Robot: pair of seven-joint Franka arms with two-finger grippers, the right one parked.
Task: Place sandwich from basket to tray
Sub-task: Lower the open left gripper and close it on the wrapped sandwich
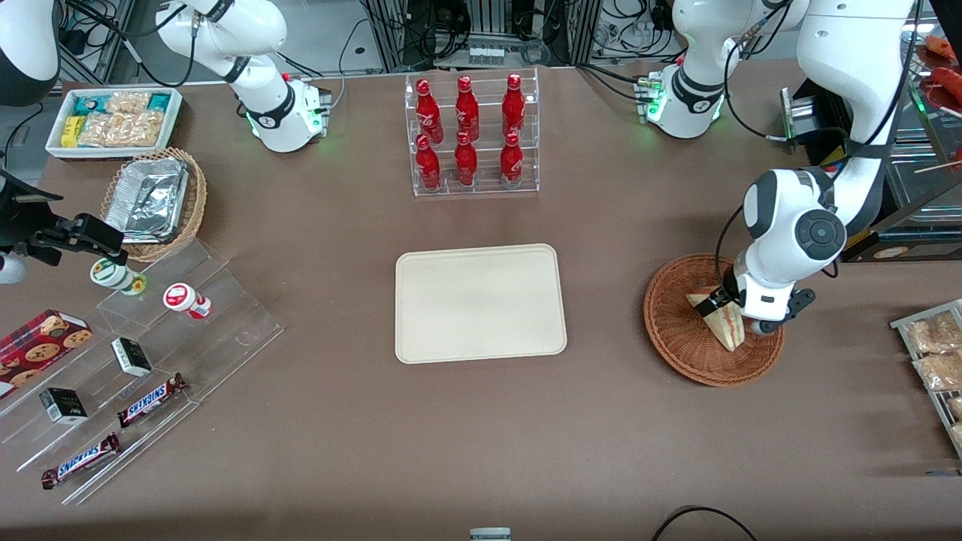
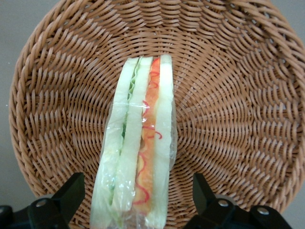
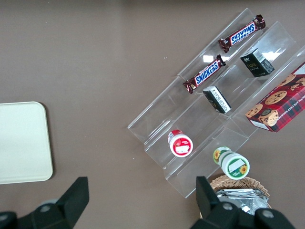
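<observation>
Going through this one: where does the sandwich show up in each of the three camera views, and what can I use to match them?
Front view: the sandwich lies in the basket, under the gripper, toward the working arm's end of the table.
Left wrist view: the sandwich stands on edge in the basket, between the open gripper's fingers.
Right wrist view: not in it.
Shared landmark: the basket for the first two; the tray links front and right wrist views.

The basket (image 1: 680, 330) is reddish-brown woven wicker, and the sandwich (image 2: 138, 152) in it shows pale white bread with green, orange and red filling layers. Above it hangs the black-fingered gripper (image 2: 136, 202), on a brown table (image 1: 481, 436) with a plain cream-beige tray (image 1: 479, 302).
</observation>
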